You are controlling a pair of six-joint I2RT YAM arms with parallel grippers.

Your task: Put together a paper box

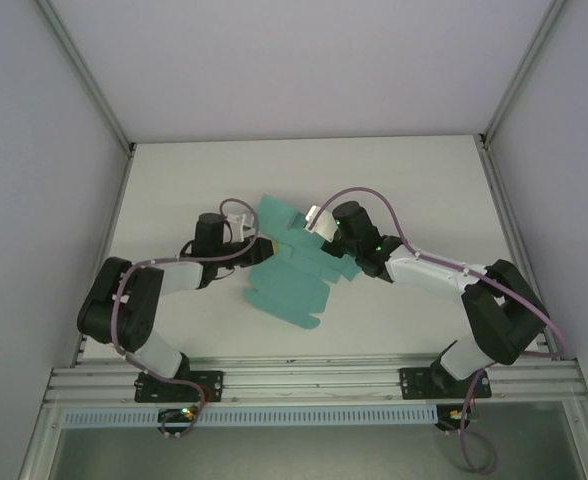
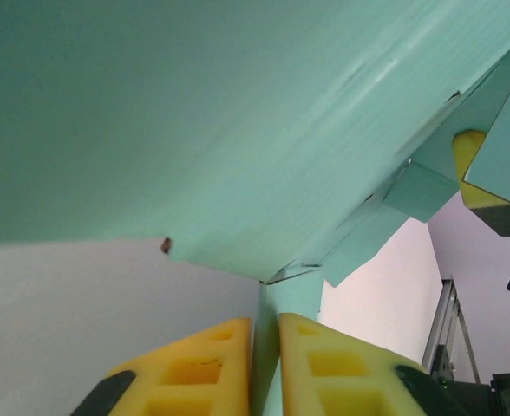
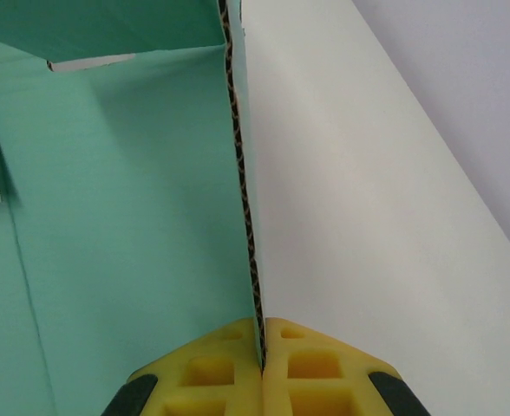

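Note:
The paper box is a teal-green die-cut card sheet, partly folded, lying mid-table between both arms. My left gripper is at its left edge, closing on a thin flap of the paper box that stands between the yellow pads. My right gripper is at the sheet's upper right, shut on an upright panel edge of the paper box; its corrugated edge runs up from between the pads. The right gripper's yellow finger shows behind the card in the left wrist view.
The white table is bounded by grey walls and metal frame posts. An aluminium rail runs along the near edge with both arm bases on it. Purple cables loop over the arms.

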